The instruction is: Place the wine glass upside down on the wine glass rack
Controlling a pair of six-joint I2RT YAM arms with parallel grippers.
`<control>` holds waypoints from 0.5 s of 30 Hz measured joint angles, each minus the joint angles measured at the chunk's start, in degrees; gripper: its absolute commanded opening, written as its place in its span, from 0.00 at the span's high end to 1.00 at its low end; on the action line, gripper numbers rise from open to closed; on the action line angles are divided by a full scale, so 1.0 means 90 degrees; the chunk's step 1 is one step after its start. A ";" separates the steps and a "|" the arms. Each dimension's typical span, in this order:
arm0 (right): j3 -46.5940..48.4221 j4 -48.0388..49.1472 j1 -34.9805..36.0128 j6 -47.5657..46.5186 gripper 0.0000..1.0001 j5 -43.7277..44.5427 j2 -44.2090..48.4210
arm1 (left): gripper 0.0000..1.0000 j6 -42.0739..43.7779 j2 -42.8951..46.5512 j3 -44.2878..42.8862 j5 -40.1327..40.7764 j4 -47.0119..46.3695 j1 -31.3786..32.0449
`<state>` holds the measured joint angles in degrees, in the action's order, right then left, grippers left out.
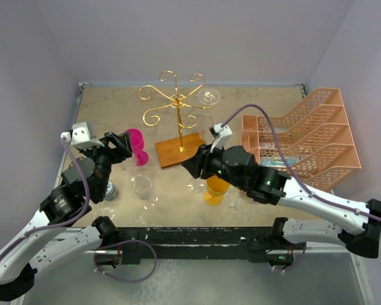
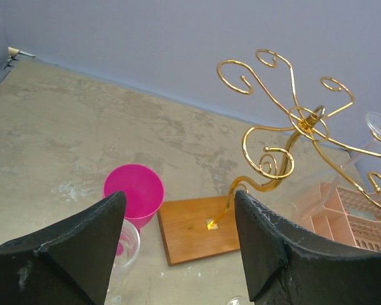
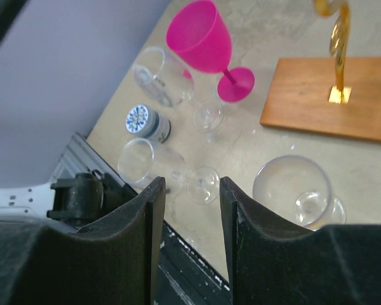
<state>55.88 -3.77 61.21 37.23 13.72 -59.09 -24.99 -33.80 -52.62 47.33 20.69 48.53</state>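
Note:
The wine glass rack (image 1: 176, 100) is a gold wire stand with scroll arms on a brown wooden base (image 1: 180, 151); one clear glass (image 1: 208, 98) hangs upside down on its back-right arm. In the left wrist view the rack (image 2: 292, 117) rises right of centre. A clear wine glass (image 3: 146, 162) stands upright, its foot (image 3: 203, 184) just beyond my right gripper (image 3: 192, 190), which is open and holds nothing. Another clear glass (image 3: 292, 184) stands to its right. My left gripper (image 2: 179, 203) is open and empty above a pink glass (image 2: 133, 190).
An orange glass (image 1: 214, 189) stands under the right arm. A clear glass (image 3: 162, 76) and a small round tin (image 3: 146, 122) sit near the pink glass (image 3: 200, 38). A salmon-pink tiered organizer (image 1: 305, 136) fills the right side. Walls close the back and sides.

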 measured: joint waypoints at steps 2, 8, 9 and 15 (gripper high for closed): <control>0.0121 -0.0197 0.0284 0.0126 0.60 0.0262 -0.0287 | 0.34 0.0000 0.0017 0.0000 0.0141 0.0000 0.0000; 0.0301 -0.0872 0.0627 0.0498 0.61 0.0937 -0.0937 | 0.34 -0.0007 0.0017 0.0000 0.0342 0.0005 0.0000; 0.0304 -0.0920 0.0627 0.0525 0.61 0.1022 -0.0947 | 0.34 -0.0010 0.0017 0.0000 0.0359 0.0005 0.0000; 0.0517 -0.1015 0.0627 0.0588 0.61 0.1375 -0.0925 | 0.34 -0.0012 0.0019 0.0000 0.0432 0.0005 0.0000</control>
<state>60.53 -12.91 66.85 42.52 26.09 -67.42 -25.10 -33.63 -52.62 51.22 20.73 48.53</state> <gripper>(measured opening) 0.394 0.663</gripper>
